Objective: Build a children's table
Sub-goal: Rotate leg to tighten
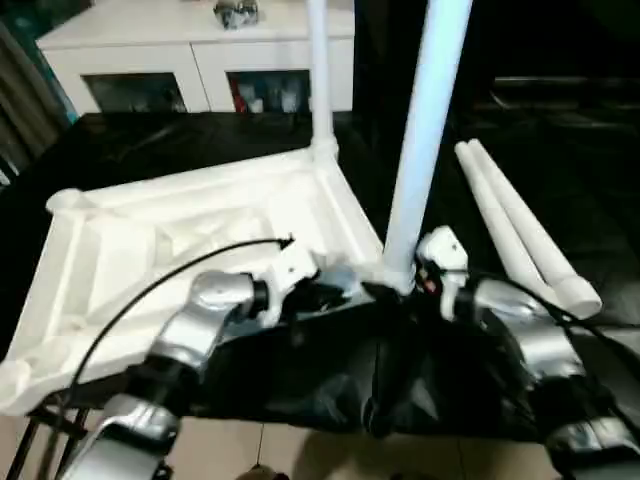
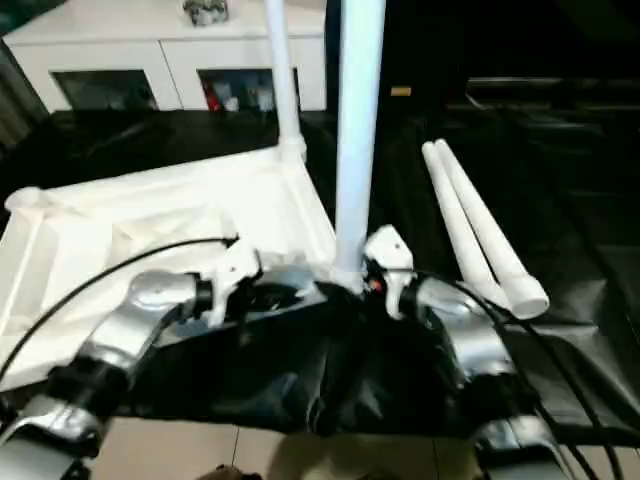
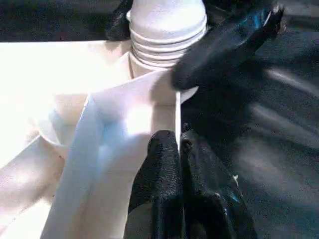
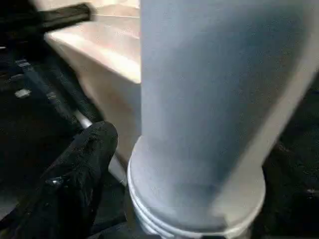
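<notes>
Silver forearms low in front: left gripper [image 3: 180, 149] fingers pinched on tabletop [image 1: 180, 230] rim, right gripper [image 1: 425, 275] spread wide around near leg [image 1: 425, 130], gripping nothing. Tabletop upside down on dark surface [image 1: 560, 160], far leg [image 1: 320, 70] upright. Spare legs [image 1: 520, 225] alongside, probably light, stiff, slick; best gripped near ribbed collar. Open room rightward.

**Left eye view: upturned tabletop with two legs upright**

Tabletop [image 1: 170, 235] lies ribbed side up on a black surface [image 1: 560, 180]. Near leg [image 1: 425, 130] and far leg [image 1: 319, 70] stand upright at its right-hand corners. Two loose legs [image 1: 520, 225] lie side by side, right. White cabinet [image 1: 200, 55] behind.
</notes>
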`<state>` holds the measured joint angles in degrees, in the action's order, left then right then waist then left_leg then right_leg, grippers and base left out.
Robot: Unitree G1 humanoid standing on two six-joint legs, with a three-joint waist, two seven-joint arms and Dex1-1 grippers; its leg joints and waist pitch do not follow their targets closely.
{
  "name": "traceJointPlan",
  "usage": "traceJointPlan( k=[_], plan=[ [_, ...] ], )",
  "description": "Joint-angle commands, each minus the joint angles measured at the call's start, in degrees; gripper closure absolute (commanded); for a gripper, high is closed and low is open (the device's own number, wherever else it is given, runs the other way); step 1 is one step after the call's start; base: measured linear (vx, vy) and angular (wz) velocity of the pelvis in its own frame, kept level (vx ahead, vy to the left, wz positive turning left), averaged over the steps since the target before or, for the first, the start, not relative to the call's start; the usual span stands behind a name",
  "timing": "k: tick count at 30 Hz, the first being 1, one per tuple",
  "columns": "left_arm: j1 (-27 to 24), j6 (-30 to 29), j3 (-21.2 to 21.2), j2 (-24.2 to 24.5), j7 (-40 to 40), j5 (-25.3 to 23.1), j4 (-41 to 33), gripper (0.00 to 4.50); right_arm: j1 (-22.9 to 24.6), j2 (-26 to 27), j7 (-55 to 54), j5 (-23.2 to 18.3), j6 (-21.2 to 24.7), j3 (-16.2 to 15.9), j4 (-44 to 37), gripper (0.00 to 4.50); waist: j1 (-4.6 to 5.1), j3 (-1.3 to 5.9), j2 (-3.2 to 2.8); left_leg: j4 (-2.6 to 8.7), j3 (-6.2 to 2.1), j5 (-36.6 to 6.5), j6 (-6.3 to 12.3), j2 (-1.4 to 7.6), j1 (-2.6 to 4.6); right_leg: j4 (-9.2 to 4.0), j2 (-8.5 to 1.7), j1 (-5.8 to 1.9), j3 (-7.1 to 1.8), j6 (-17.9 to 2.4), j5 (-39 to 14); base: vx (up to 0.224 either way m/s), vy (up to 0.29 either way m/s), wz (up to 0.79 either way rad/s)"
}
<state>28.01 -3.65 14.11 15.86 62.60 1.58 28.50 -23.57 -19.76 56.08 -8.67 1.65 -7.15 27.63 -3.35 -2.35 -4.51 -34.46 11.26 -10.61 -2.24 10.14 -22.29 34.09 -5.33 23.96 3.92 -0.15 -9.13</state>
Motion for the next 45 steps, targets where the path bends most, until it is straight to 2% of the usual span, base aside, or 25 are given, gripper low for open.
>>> traceJointPlan(
  k=[1, 5, 13, 20, 22, 23, 24, 25, 26, 27, 28, 30, 31, 33, 34, 35, 36, 37, 38, 39, 40, 42, 45],
  plan=[
    [0.5, 0.7, -0.2, 0.7, 3.1, 3.2, -4.5, 4.5, 0.5, -0.7, 4.0, -1.2, 0.7, -1.5, -3.1, 0.55, -0.07, 3.75, 1.0, 3.86, -1.24, -11.5, 6.84, 3.01, 0.74, -3.88, -2.94, -3.19, -2.01, -13.4, -14.4, 0.0, 0.0, 0.0],
    [-0.1, 0.0, -0.1, 1.7, 4.9, 4.1, -5.6, 4.5, 1.6, -2.3, 7.8, -1.4, 2.3, -3.3, -5.3, 0.9, -0.07, 3.61, 1.02, 4.06, -1.25, -13.0, 5.62, 3.02, 0.88, -4.14, -2.96, -3.09, -2.12, -12.9, -16.5, 0.0, 0.0, 0.0],
    [-1.1, -1.3, -0.1, 2.8, 7.1, 5.0, -7.3, 4.5, 2.2, -3.3, 10.1, -2.2, 4.5, -3.9, -7.4, 1.62, -0.18, 3.69, 0.99, 4.03, -1.27, -12.4, 5.28, 2.97, 0.9, -4.12, -2.96, -3.03, -2.15, -12.8, -16.1, 0.0, 0.0, 0.0],
    [-1.1, -1.7, -0.4, 2.8, 7.0, 4.8, -7.1, 4.5, 2.6, -3.3, 10.2, -2.3, 5.3, -3.8, -7.8, 1.79, -0.22, 3.78, 1.08, 3.92, -1.26, -11.8, 5.35, 2.89, 0.86, -4.02, -2.98, -3.13, -2.14, -12.7, -15.5, 0.0, 0.0, 0.0],
    [-0.1, -2.0, -0.8, 1.2, 3.3, 3.7, -5.1, 4.5, 2.0, -1.5, 5.7, -1.5, 5.0, -2.6, -5.8, 1.81, -0.15, 3.69, 1.03, 3.99, -1.29, -12.1, 5.11, 2.91, 0.86, -4.13, -3.02, -3.06, -2.14, -12.7, -16.3, 0.0, 0.0, 0.0],
    [1.9, -2.1, -1.3, -1.3, -3.3, 1.2, -1.4, 4.5, 0.5, 1.4, -2.6, 0.9, 3.1, -1.3, -1.9, 1.81, -0.02, 3.66, 1.22, 4.03, -1.3, -12.4, 4.77, 2.84, 0.85, -4.2, -2.98, -3.07, -2.13, -12.4, -16.8, 0.0, 0.0, 0.0],
    [2.8, -1.8, -1.4, -2.4, -6.0, 0.2, 0.3, 4.5, -0.2, 2.7, -6.4, 2.1, 2.5, -0.8, -0.2, 1.81, 0.17, 3.63, 1.24, 3.98, -1.22, -12.4, 4.55, 2.75, 0.88, -4.32, -2.95, -2.83, -2.19, -12.3, -17.3, 0.0, 0.0, 0.0],
    [2.9, -1.8, -1.4, -2.6, -6.3, 0.1, 0.5, 4.5, -0.2, 2.8, -6.9, 2.2, 2.4, -0.8, 0.0, 1.81, 0.5, 3.42, 1.23, 3.97, -1.21, -13.9, 3.19, 2.41, 1.18, -4.8, -2.94, -2.56, -2.09, -11.8, -20.5, 0.0, 0.0, 0.0],
    [3.9, -1.7, -1.6, -3.7, -8.8, -0.5, 2.0, 4.5, -0.9, 4.2, -10.9, 3.1, 2.3, -0.3, 1.7, 1.81, 0.55, 3.47, 1.31, 4.17, -1.46, -13.9, 2.54, 2.38, 1.03, -4.85, -3.15, -2.95, -1.96, -10.8, -22.4, 0.0, 0.0, 0.0],
    [4.9, -1.8, -1.8, -5.4, -11.6, -1.0, 3.6, 4.5, -1.8, 6.1, -15.9, 4.1, 2.7, 0.3, 3.8, 1.81, 0.67, 3.47, 1.17, 4.24, -1.5, -14.2, 2.15, 2.54, 1.18, -5.01, -3.03, -2.81, -2.03, -10.4, -22.5, 0.0, 0.0, 0.0],
    [5.9, -1.8, -1.9, -6.8, -14.1, -1.4, 5.0, 4.5, -2.5, 7.8, -19.7, 4.8, 2.7, 0.6, 5.5, 1.81, 0.85, 3.48, 1.16, 4.22, -1.45, -14.2, 2.14, 2.5, 1.24, -5.01, -2.91, -2.69, -2.07, -10.4, -21.8, 0.0, 0.0, 0.0],
    [7.5, -2.1, -2.0, -9.3, -18.5, -2.3, 7.1, 4.5, -4.0, 11.2, -26.6, 5.2, 3.5, 1.6, 8.3, 1.81, 1.13, 3.69, 1.33, 4.19, -1.57, -13.9, 2.06, 2.31, 0.97, -4.77, -2.99, -3.12, -2.0, -10.6, -20.4, 0.0, 0.0, 0.0],
    [8.1, -1.9, -1.9, -10.4, -20.5, -2.9, 8.0, 4.5, -4.7, 13.0, -29.8, 5.3, 3.9, 2.1, 9.4, 1.81, 1.54, 3.57, 0.99, 4.15, -1.51, -13.9, 2.44, 2.2, 0.91, -4.9, -2.95, -3.01, -2.03, -10.9, -19.2, 0.0, 0.0, 0.0],
    [9.7, -1.1, -1.4, -13.0, -25.3, -4.4, 10.7, 4.5, -7.1, 17.4, -37.5, 5.6, 3.7, 3.6, 12.6, 1.81, 1.61, 3.72, 0.96, 4.11, -1.49, -13.4, 2.75, 2.24, 1.0, -4.89, -3.01, -3.05, -2.01, -11.1, -18.6, 0.0, 0.0, 0.0],
    [9.7, -1.1, -1.4, -13.0, -25.3, -4.4, 10.7, 4.5, -7.1, 17.4, -37.5, 5.6, 3.7, 3.6, 12.6, 1.81, 1.69, 3.76, 0.94, 3.98, -1.4, -13.2, 2.83, 2.14, 1.03, -4.89, -2.98, -2.94, -2.02, -11.2, -18.4, 0.0, 0.0, 0.0],
    [10.3, -0.8, -1.7, -14.1, -26.9, -4.5, 11.8, 4.5, -8.3, 18.9, -40.0, 6.0, 2.8, 4.3, 14.3, 1.81, 1.62, 3.82, 0.93, 4.0, -1.5, -12.8, 3.06, 2.05, 0.88, -4.81, -3.03, -3.27, -1.9, -11.2, -18.3, 0.0, 0.0, 0.0],
    [10.3, -0.8, -1.7, -14.2, -27.0, -4.5, 11.8, 4.5, -8.3, 19.0, -40.2, 6.0, 2.7, 4.4, 14.4, 1.81, 1.61, 3.87, 0.91, 3.96, -1.44, -12.5, 3.25, 2.11, 0.88, -4.79, -2.99, -3.18, -1.93, -11.3, -17.8, 0.0, 0.0, 0.0],
    [10.3, -0.4, -1.5, -14.6, -27.4, -4.8, 12.1, 4.5, -8.9, 19.6, -40.6, 6.5, 1.5, 4.2, 15.3, 1.26, 1.59, 3.87, 1.02, 3.96, -1.46, -12.7, 3.71, 2.23, 0.85, -4.75, -3.07, -3.2, -1.91, -11.6, -17.2, 0.0, 0.0, 0.0],
    [10.2, -0.2, -1.3, -14.6, -27.4, -5.0, 12.2, 4.5, -9.1, 19.8, -40.2, 6.2, 1.3, 4.3, 15.5, 1.12, 1.6, 3.86, 1.14, 3.97, -1.43, -12.6, 3.94, 2.2, 0.81, -4.73, -3.0, -3.25, -1.87, -11.6, -16.9, 0.0, 0.0, 0.0],
    [10.2, 0.2, -1.2, -14.6, -27.5, -5.2, 12.5, 4.5, -9.2, 20.0, -40.1, 6.1, 1.0, 4.5, 15.8, 1.09, 1.52, 3.88, 1.05, 3.94, -1.41, -12.6, 4.22, 2.21, 0.83, -4.74, -3.05, -3.24, -1.89, -11.6, -16.8, 0.0, 0.0, 0.0],
    [10.0, 0.6, -1.2, -14.4, -27.0, -5.0, 12.3, 4.5, -9.2, 20.0, -39.6, 6.0, 0.9, 4.6, 15.8, 1.02, 1.56, 3.85, 1.23, 3.93, -1.38, -12.6, 4.64, 2.22, 0.76, -4.68, -3.06, -3.25, -1.92, -11.7, -16.6, 0.0, 0.0, 0.0],
    [9.3, 1.3, -1.2, -13.6, -25.3, -4.6, 11.6, 4.5, -8.8, 19.2, -38.3, 6.8, -0.2, 3.7, 15.4, 0.67, 1.46, 3.84, 1.16, 3.95, -1.41, -12.7, 4.85, 2.29, 0.87, -4.72, -3.11, -3.23, -1.93, -11.6, -17.3, 0.0, 0.0, 0.0],
    [8.5, 2.5, -0.8, -12.4, -23.0, -4.3, 10.8, 4.5, -8.3, 17.8, -36.8, 7.7, -1.8, 3.0, 14.8, 0.61, 1.49, 3.78, 1.22, 3.95, -1.34, -12.9, 4.98, 2.28, 0.79, -4.73, -3.08, -3.21, -1.93, -11.6, -17.5, 0.0, 0.0, 0.0]
  ],
)
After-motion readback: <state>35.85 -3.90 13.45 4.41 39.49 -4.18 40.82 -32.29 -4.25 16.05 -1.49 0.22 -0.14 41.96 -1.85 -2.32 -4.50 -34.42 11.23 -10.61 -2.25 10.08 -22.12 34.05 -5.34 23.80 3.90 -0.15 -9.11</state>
